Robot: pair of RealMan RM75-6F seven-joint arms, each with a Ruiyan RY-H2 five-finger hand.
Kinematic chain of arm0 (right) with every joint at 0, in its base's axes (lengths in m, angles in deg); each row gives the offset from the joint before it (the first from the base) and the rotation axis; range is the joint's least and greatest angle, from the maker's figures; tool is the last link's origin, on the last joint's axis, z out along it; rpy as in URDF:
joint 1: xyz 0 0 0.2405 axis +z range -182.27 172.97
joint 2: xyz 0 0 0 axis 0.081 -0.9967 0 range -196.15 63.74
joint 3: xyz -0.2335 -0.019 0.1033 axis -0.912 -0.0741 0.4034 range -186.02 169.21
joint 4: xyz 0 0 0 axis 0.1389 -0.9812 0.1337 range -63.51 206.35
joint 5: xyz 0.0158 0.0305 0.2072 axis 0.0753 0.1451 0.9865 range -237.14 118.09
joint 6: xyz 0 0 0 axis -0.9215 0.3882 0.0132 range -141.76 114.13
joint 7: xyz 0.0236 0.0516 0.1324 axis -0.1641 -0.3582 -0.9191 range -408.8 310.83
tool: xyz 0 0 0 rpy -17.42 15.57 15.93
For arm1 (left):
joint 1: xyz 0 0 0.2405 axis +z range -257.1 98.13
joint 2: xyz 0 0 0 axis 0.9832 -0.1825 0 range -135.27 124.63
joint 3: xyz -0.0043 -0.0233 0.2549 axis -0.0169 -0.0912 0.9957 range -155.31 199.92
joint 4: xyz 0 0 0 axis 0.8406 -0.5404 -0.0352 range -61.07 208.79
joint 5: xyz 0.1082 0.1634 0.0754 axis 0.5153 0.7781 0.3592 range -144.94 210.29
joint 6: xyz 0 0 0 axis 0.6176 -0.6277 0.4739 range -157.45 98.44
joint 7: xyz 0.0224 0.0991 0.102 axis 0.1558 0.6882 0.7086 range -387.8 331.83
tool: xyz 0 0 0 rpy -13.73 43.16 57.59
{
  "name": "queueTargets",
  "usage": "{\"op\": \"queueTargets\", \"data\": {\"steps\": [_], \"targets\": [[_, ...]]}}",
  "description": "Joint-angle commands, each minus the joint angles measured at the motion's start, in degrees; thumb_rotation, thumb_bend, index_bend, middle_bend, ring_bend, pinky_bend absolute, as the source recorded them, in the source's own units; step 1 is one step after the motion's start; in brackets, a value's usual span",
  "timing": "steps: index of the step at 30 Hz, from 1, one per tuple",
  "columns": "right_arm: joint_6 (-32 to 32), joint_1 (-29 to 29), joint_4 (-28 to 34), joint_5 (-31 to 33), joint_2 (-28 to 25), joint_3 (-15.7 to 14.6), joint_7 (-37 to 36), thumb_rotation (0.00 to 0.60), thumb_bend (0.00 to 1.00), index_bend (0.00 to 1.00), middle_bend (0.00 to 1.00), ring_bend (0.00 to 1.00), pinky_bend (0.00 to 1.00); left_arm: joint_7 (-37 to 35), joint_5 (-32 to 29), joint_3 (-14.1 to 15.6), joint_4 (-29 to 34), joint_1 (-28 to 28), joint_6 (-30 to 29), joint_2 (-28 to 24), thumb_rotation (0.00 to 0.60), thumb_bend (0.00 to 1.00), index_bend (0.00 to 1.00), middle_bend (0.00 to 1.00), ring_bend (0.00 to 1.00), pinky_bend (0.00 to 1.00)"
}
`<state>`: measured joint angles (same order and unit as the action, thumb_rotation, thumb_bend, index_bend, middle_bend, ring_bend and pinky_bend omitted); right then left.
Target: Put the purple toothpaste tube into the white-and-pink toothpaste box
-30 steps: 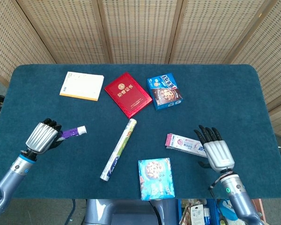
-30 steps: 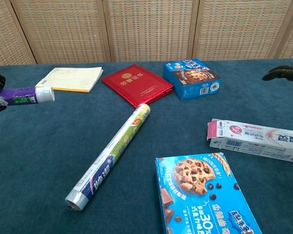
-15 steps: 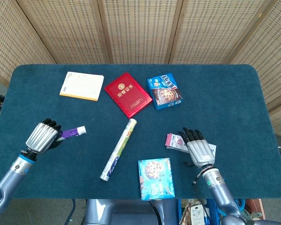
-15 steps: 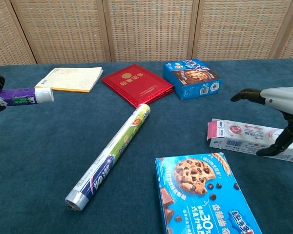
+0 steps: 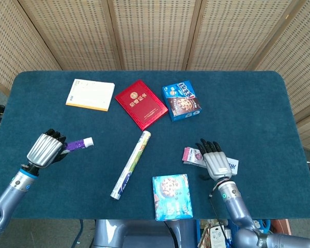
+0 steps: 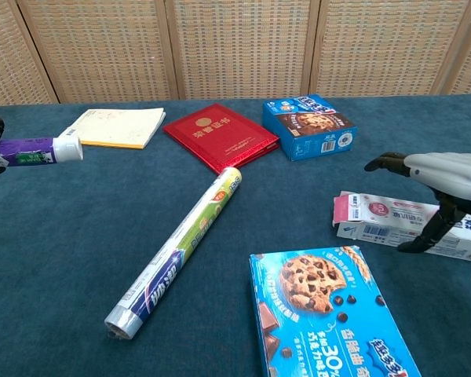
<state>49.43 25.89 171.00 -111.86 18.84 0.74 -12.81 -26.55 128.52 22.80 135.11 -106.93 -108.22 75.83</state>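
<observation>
Holding the tube (image 5: 77, 144) in left hand (image 5: 45, 149) at far-left, cap toward centre. We see right hand (image 5: 213, 161) spread over the box (image 6: 381, 217), near-right, not gripping yet. Insertion not started; tube & box well apart.

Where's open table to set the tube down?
Bare cloth lies right of the cookie box to the table edge, and between the left hand and the roll. Crowded around the toothpaste box under the right hand.

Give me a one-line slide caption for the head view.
Left hand holds the purple toothpaste tube; right hand arches over the white-and-pink toothpaste box.
</observation>
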Motion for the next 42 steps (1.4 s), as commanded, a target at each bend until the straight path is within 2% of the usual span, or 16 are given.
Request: {"op": "queueTargets", "data": {"steps": [1, 13, 22, 27, 30, 33, 35, 38, 42], "targets": [[-0.29, 0.59, -0.45, 0.44, -0.37, 0.23, -0.17, 0.600, 0.21, 0.00, 0.00, 0.00, 0.00, 0.40, 0.01, -0.09, 0.47, 0.06, -0.20, -0.31, 0.600, 0.38, 0.93, 0.69, 0.52, 0.44], [-0.88, 2.14, -1.68, 3.07, -1.42, 0.06, -0.26, 0.600, 0.21, 0.00, 0.00, 0.00, 0.00, 1.29, 0.19, -0.24, 1.99, 0.05, -0.36, -0.49, 0.600, 0.38, 0.93, 0.69, 0.52, 0.44], [-2.97, 2.31, -6.97, 4.68, 0.22, -1.00, -3.15, 0.600, 0.21, 0.02, 0.00, 0.00, 0.00, 1.40, -0.03, -0.25, 1.75, 0.14, -0.05, -0.50, 0.600, 0.38, 0.93, 0.69, 0.52, 0.44], [-3.58, 2.25, -9.82, 4.51, 1.39, -1.54, -4.67, 0.600, 0.21, 0.09, 0.00, 0.00, 0.00, 1.57, 0.14, -0.20, 1.92, 0.16, -0.17, -0.65, 0.600, 0.38, 0.93, 0.69, 0.52, 0.44], [-2.82, 1.99, -11.22, 3.51, 2.12, -1.69, -5.60, 0.600, 0.21, 0.19, 0.01, 0.00, 0.00, 1.63, 0.00, -0.27, 1.84, 0.18, -0.06, -0.67, 0.600, 0.38, 0.93, 0.69, 0.52, 0.44], [-1.99, 1.67, -12.11, 2.76, 2.77, -1.58, -6.50, 0.600, 0.21, 0.33, 0.14, 0.01, 0.01, 1.63, -0.08, -0.33, 1.78, 0.16, 0.02, -0.63, 0.600, 0.38, 0.93, 0.69, 0.52, 0.44], [-0.52, 1.09, -13.04, 1.40, 3.67, -1.44, -7.81, 0.600, 0.21, 0.43, 0.28, 0.11, 0.11, 1.55, -0.02, -0.31, 1.70, 0.18, -0.04, -0.58, 0.600, 0.38, 0.93, 0.69, 0.52, 0.44], [1.83, 0.35, -14.38, -1.37, 4.98, -1.23, -9.85, 0.600, 0.21, 0.55, 0.43, 0.27, 0.24, 1.46, 0.12, -0.25, 1.65, 0.20, -0.17, -0.49, 0.600, 0.38, 0.93, 0.69, 0.52, 0.44], [3.57, -0.22, -15.41, -4.01, 5.99, -1.12, -11.58, 0.600, 0.21, 0.63, 0.52, 0.37, 0.33, 1.49, 0.26, -0.27, 1.69, 0.15, -0.28, -0.42, 0.600, 0.38, 0.93, 0.69, 0.52, 0.44]]}}
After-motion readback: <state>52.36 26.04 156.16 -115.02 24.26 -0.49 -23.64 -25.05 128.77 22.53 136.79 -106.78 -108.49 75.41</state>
